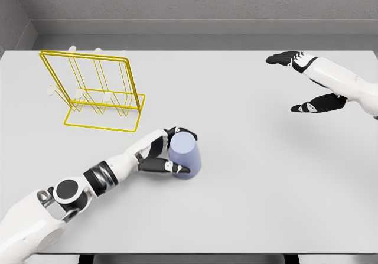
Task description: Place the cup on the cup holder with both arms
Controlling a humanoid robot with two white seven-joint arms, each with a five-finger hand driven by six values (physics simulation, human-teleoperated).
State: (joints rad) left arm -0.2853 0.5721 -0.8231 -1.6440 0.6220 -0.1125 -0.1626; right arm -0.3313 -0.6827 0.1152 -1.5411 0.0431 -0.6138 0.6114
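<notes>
Head view: the lavender cup (187, 155) is seen on the white table (248, 205), clasped by the left hand (165, 152), whose dark fingers (177, 168) are curled around its side. Whether anything lies inside the cup cannot be told; no writing is seen on it. Beyond and to the left of that hand, the yellow wire cup holder (94, 90) stands. Far to its right, the right hand (307, 81) is held above the table, fingers spread, gripping nothing.

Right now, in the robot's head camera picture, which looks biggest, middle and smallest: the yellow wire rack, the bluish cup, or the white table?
1. White table, filling most of the view.
2. Yellow wire cup rack.
3. Bluish-lavender cup, gripped by the left hand.

The cup sits nearer the camera yet looks smallest, so the order seems safe.
</notes>
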